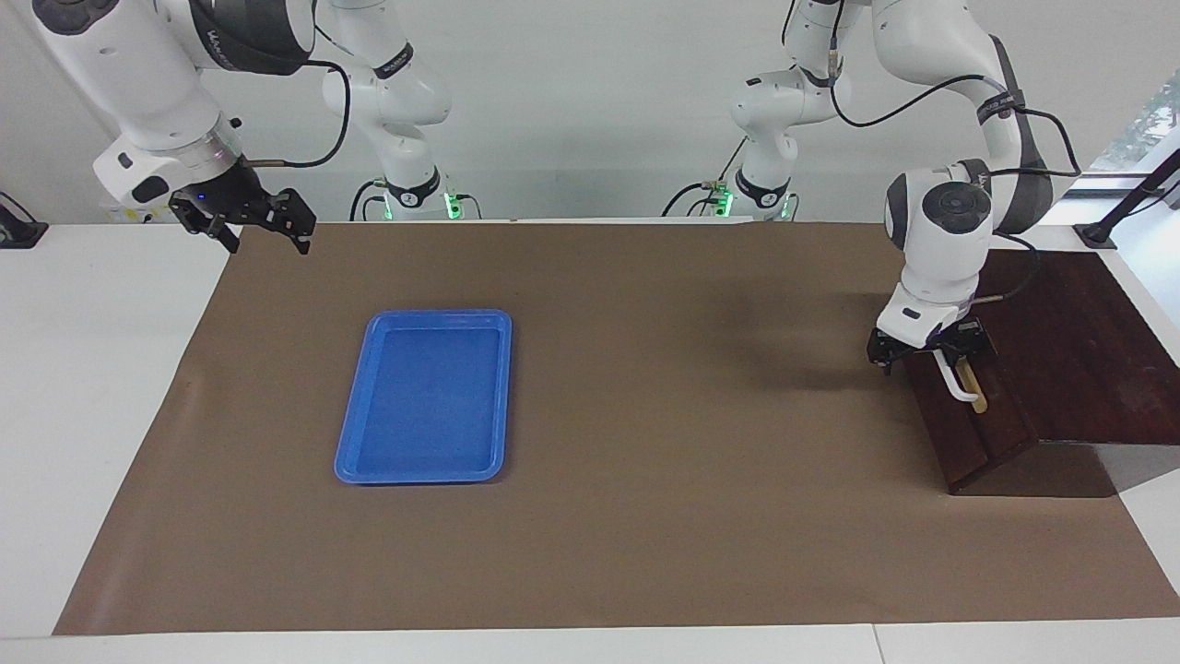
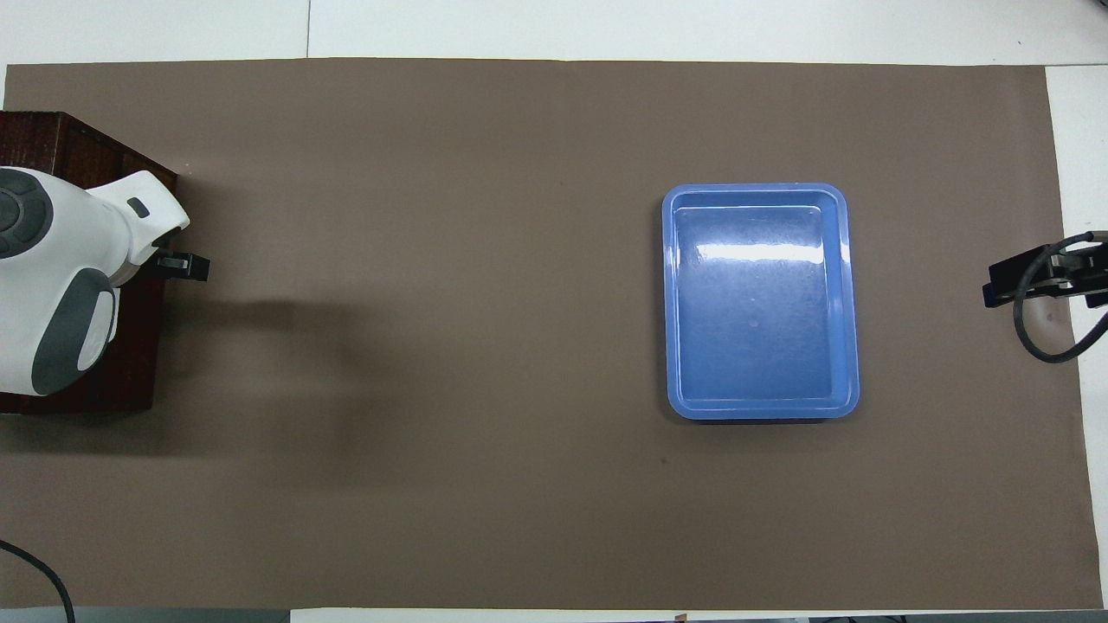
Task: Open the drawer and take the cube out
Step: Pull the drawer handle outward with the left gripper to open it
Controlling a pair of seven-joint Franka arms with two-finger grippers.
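Observation:
The dark wooden box (image 1: 1069, 341) stands at the left arm's end of the table. Its drawer (image 1: 968, 443) looks closed, with no pale interior showing. The white bar handle (image 1: 961, 385) sits on a gold strip on the drawer's front. My left gripper (image 1: 931, 358) is at the handle's end nearer the robots and covers it. In the overhead view the left gripper (image 2: 183, 266) pokes out past the box (image 2: 78, 147). My right gripper (image 1: 267, 245) hangs open and empty in the air over the mat's edge at the right arm's end. The cube is hidden.
A blue plastic tray (image 1: 355, 461), empty, lies on the brown mat toward the right arm's end; it also shows in the overhead view (image 2: 850, 294). The right gripper (image 2: 1008, 290) shows at the overhead view's edge. The brown mat (image 1: 664, 516) covers most of the table.

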